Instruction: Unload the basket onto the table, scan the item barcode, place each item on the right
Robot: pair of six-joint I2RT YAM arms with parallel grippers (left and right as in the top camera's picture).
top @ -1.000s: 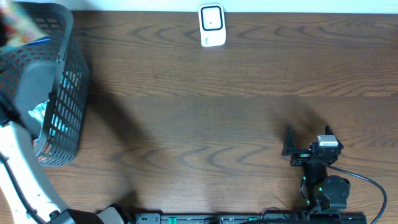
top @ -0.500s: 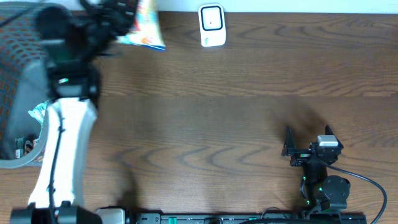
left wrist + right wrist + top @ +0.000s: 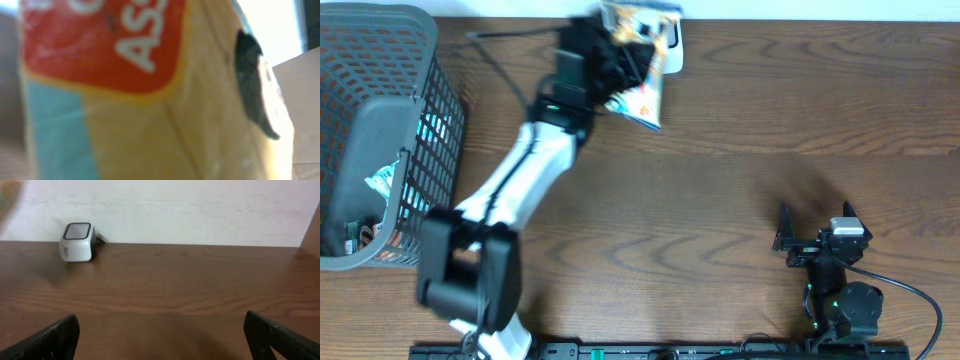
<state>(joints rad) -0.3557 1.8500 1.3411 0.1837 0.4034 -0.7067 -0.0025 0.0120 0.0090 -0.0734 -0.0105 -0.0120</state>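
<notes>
The item, a yellow, red and blue snack packet [image 3: 642, 98], hangs in the air at the table's far edge, with my left gripper [image 3: 618, 62] shut on it. The packet overlaps the white barcode scanner [image 3: 673, 58] from the left and hides most of it. In the left wrist view the packet [image 3: 125, 100] fills the frame, blurred, and hides the fingers. The right wrist view shows the scanner [image 3: 77, 241] standing at the back left by the wall. My right gripper [image 3: 815, 215] rests open near the front right, with nothing between its fingers [image 3: 55, 337].
A dark mesh basket [image 3: 430, 120] holding several more packets stands at the far left of the wooden table [image 3: 740, 150]. A black rail runs along the front edge. A pale wall rises behind the scanner.
My left arm has swung right from the basket along the far edge, carrying the packet to the scanner. The right arm has not moved.
</notes>
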